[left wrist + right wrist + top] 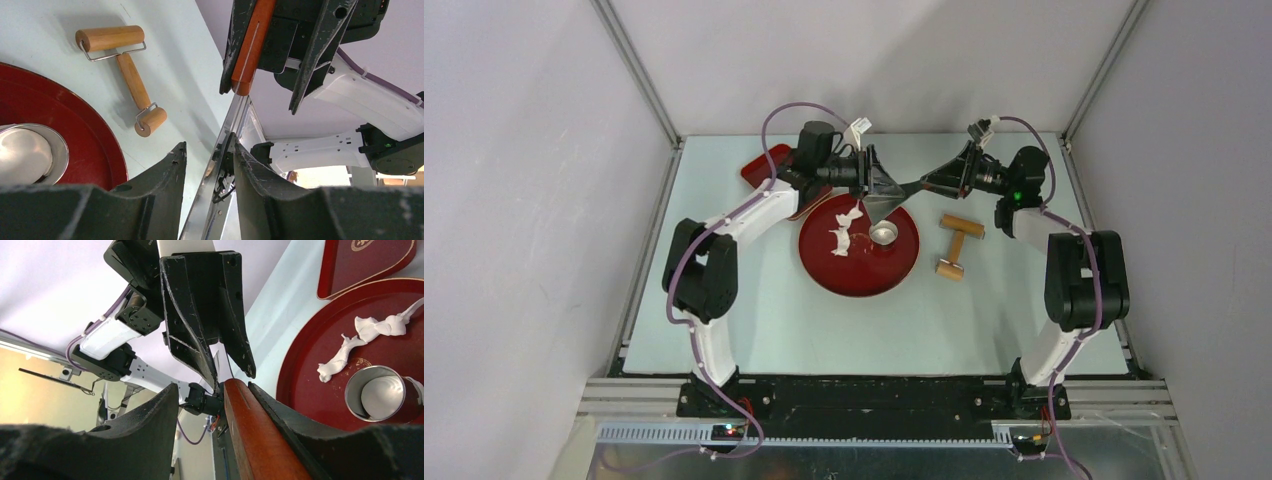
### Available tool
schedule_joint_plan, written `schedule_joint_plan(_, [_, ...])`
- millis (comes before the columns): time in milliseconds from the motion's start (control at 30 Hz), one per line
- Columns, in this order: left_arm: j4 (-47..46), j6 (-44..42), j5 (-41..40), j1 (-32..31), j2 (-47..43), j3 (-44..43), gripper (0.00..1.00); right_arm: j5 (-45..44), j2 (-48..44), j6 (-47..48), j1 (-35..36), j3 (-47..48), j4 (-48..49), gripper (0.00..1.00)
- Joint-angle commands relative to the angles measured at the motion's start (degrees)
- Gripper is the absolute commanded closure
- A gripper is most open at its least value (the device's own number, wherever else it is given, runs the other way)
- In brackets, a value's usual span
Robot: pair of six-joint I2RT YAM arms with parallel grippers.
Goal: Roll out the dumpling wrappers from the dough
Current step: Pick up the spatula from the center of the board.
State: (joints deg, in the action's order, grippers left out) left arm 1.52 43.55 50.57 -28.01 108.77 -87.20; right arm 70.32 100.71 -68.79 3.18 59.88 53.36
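Arms, two; left fingers (165,185) and right fingers (150,435) met in the air over the far rim of the plate, both sets part open. Scraper (902,187), one: its metal blade lay between the left fingers and its wooden handle between the right, each touching one finger with a gap to the other.

Round red plate (864,282), one, mid-worktop (774,320), with bare surface showing on its near side. It carried:
- one ragged dough strip (842,236)
- one metal cup (883,233), empty

Wooden roller (952,245), one, just right of the plate and apart from its rim. Second red tray (759,165), one, at the back left, partly under the left arm
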Motion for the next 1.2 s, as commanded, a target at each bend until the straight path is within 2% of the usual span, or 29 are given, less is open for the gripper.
schedule_joint_plan(0, [-0.8,0.5,2.0,-0.3,0.0,-1.0,1.0,-0.4,-4.1,3.1,-0.8,1.6,0.8,1.0])
schedule_joint_plan(67, [-0.8,0.5,2.0,-0.3,0.0,-1.0,1.0,-0.1,-4.7,3.1,-1.2,1.7,1.0,0.94])
schedule_joint_plan(100, [-0.8,0.5,2.0,-0.1,-0.1,-1.0,1.0,0.2,-5.2,2.7,-1.4,1.7,1.1,0.74])
schedule_joint_plan(133, [-0.8,0.6,1.7,-0.1,-0.1,-1.0,1.0,0.4,-5.4,2.4,-1.6,1.7,1.4,0.62])
schedule_joint_plan(167, [-0.8,0.8,1.6,0.1,-0.1,-0.9,1.0,1.0,-5.4,0.8,-1.9,1.7,3.5,0.38])
schedule_joint_plan(200, [-0.8,1.0,1.5,0.3,-0.1,-0.8,1.0,1.3,-5.4,-0.4,-2.1,1.7,6.2,0.26])
schedule_joint_plan(233, [-0.8,1.1,1.4,0.5,-0.2,-0.8,1.0,1.7,-5.2,-2.9,-2.5,1.7,7.7,0.08])
schedule_joint_plan(300, [-0.8,1.2,1.2,0.8,-0.3,-0.4,1.0,2.0,-4.6,-6.4,-2.6,1.7,11.5,0.02])
schedule_joint_plan(433, [-0.8,1.3,1.0,1.1,-0.4,-0.1,1.0,2.1,-3.7,-7.4,-4.5,1.7,13.3,0.01])
schedule_joint_plan(633, [-0.8,1.5,0.9,1.1,-0.1,-0.5,1.0,1.6,-3.7,-2.0,-3.7,1.7,6.3,0.01])
schedule_joint_plan(733, [-0.8,1.7,1.1,1.0,0.3,-0.7,1.0,1.1,-3.4,0.3,-2.6,1.7,3.9,0.04])
schedule_joint_plan(1067, [-0.8,1.9,1.4,0.8,0.4,-0.7,1.0,0.2,-0.3,0.1,0.2,2.7,4.0,0.27])
schedule_joint_plan(1167, [-1.0,2.0,1.4,0.7,0.6,-0.7,1.0,0.3,0.0,0.3,0.5,2.8,4.0,0.41])
